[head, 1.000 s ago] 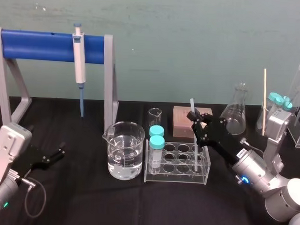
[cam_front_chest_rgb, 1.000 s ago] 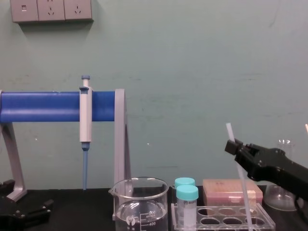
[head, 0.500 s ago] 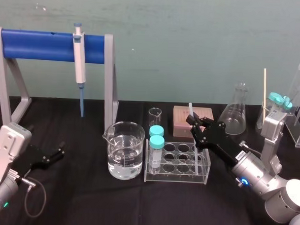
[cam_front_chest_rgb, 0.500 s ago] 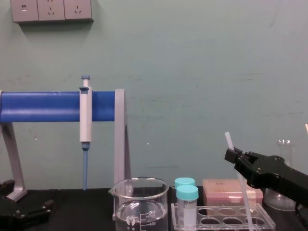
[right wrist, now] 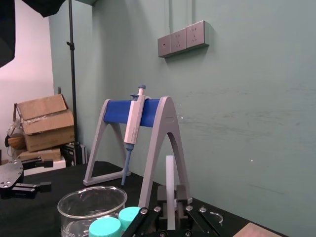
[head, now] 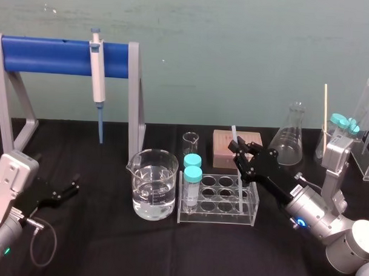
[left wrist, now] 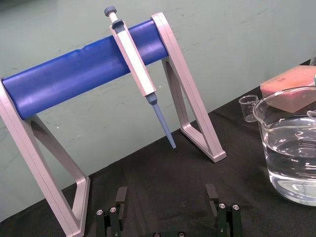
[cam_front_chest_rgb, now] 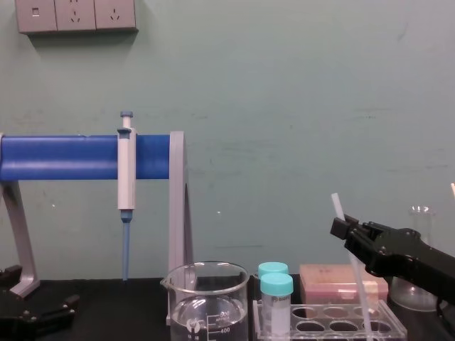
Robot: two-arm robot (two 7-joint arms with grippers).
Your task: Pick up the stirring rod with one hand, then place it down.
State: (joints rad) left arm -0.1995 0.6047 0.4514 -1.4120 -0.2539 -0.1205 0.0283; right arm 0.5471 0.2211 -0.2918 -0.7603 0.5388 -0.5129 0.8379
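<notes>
Large clear glass beaker (head: 153, 184) stood roughly half full of clear liquid, just left of the clear plastic twelve-well tube rack (head: 217, 215). The rack held two teal-capped tubes (head: 192, 176) in its left column. The thin translucent white stirring rod (head: 239, 195) stood nearly upright, top leaning slightly left, with its lower end inside a right-column well. The right gripper (head: 240, 153) was above the rack, its fingers clenched on the rod's upper part. The left gripper (head: 70, 189) sat low at the far left, fingers (left wrist: 121, 196) spread, holding nothing. The black worktop (head: 108, 244) lay bare before the rack and between beaker and left gripper.
</notes>
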